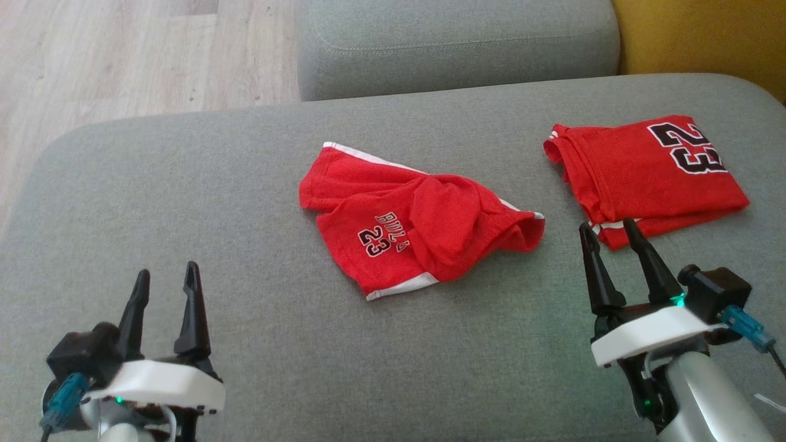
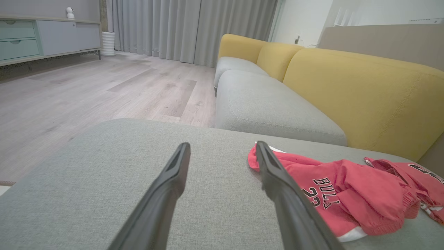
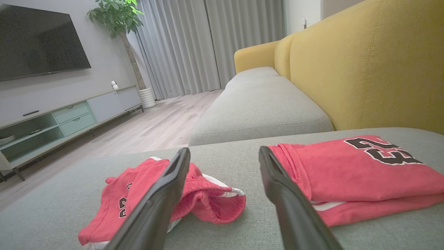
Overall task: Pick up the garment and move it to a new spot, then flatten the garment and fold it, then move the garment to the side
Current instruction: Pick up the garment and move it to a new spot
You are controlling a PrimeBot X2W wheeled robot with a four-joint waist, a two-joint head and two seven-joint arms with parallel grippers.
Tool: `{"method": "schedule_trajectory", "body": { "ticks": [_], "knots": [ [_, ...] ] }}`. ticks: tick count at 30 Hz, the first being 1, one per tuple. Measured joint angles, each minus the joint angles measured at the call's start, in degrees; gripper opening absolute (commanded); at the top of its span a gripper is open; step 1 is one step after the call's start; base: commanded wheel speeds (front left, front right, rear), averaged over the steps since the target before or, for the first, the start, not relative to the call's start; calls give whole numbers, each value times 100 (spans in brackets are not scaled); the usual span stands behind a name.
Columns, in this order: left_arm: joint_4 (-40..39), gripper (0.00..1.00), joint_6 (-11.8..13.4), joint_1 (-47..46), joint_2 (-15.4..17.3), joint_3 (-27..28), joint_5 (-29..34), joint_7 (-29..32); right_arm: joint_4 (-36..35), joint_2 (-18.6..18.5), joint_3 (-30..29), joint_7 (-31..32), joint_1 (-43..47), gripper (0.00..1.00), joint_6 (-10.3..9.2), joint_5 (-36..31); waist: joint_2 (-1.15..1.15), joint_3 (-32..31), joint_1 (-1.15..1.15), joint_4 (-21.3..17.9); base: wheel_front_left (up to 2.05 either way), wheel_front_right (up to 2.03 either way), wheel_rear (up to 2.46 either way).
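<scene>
1. Left pincer (image 1: 167, 270) was spread wide with nothing in it, over bare grey cushion (image 1: 307, 368). Right pincer (image 1: 607, 224) was the same: wide, empty.
2. Crumpled red shorts (image 1: 417, 221) lay ahead-right of the left pincer and ahead-left of the right one, between the two and touched by neither. I took these as the garment to pick up.
3. Folded red jersey (image 1: 645, 178) sat just ahead of the right pincer's tips, nearly touching in the head view. Risk: a straight forward reach by that arm could have snagged it and undone the fold.
4. Risk: wrong target. Both pieces were red and carried the same number, and the jersey was the nearer one to the right pincer.
5. Risk: the shorts were bunched, with layers twisted over each other. A pinch on the top ridge could have caught one layer only, giving a lopsided lift and a worse lay for flattening.
6. Risk: the cushion looked soft. Tips driven too low could have nipped upholstery along with the fabric.
7. Risk: the white-trimmed hem nearest the left pincer looked thin, so a shallow grab could have slipped off.
</scene>
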Motion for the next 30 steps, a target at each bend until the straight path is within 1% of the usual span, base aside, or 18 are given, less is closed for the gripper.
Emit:
{"method": "schedule_trajectory", "body": {
  "ticks": [4, 9, 11, 13, 16, 18, 21, 23, 25, 28, 30],
  "knots": [
    [86, 100, -149, 0, -99, 94, 103, 0, -3, 0, 0, 7, 0, 100, 0, -1, 0, 0, 0, -20, 0, 0, 0],
    [200, 100, -267, -1, -210, 191, 183, 0, -2, 2, 1, 22, -1, 100, 0, -1, 0, 7, 0, -53, 0, 0, 0],
    [321, 100, -400, -15, -249, 113, 183, 13, -2, 2, 1, 22, -2, 100, 0, -1, 0, 17, 0, -63, 0, 0, 0],
    [428, 100, -552, -55, -325, -68, 144, 163, -3, 2, -1, 22, -3, 100, 0, 0, 0, 35, 0, -68, 0, 0, 0],
    [603, 100, -792, -341, -521, -302, -122, 543, -12, -10, -11, 33, -14, 100, 0, 0, 0, 108, 0, -75, 0, 0, 0],
    [836, 100, -940, -696, -536, -525, -224, 1036, -63, -38, -15, 75, -40, 100, 0, -1, 0, 200, 0, -90, 0, 0, 0],
    [1233, 100, -1193, -1199, -668, -818, -466, 1806, -92, -57, -21, 82, -111, 100, 0, -1, 0, 348, 1, -131, 0, 0, 0],
    [1511, 100, -1288, -1426, -753, -1044, -548, 2323, -105, -57, -9, 92, -211, 100, 0, -1, 0, 422, 1, -190, 0, 0, 0],
    [1781, 100, -1308, -1538, -871, -1144, -687, 2697, -133, -59, -2, 124, -292, 100, 0, -1, 0, 488, 1, -259, 0, 0, 0],
    [2139, 100, -1347, -1681, -914, -1251, -746, 3042, -148, -57, 44, 125, -325, 100, 0, -11, 0, 590, 1, -374, 0, 0, 0],
    [2302, 100, -1403, -1812, -945, -1265, -795, 3092, -148, -56, 64, 125, -363, 100, 0, -20, 0, 665, 1, -443, 0, 0, 0]
  ]
}}
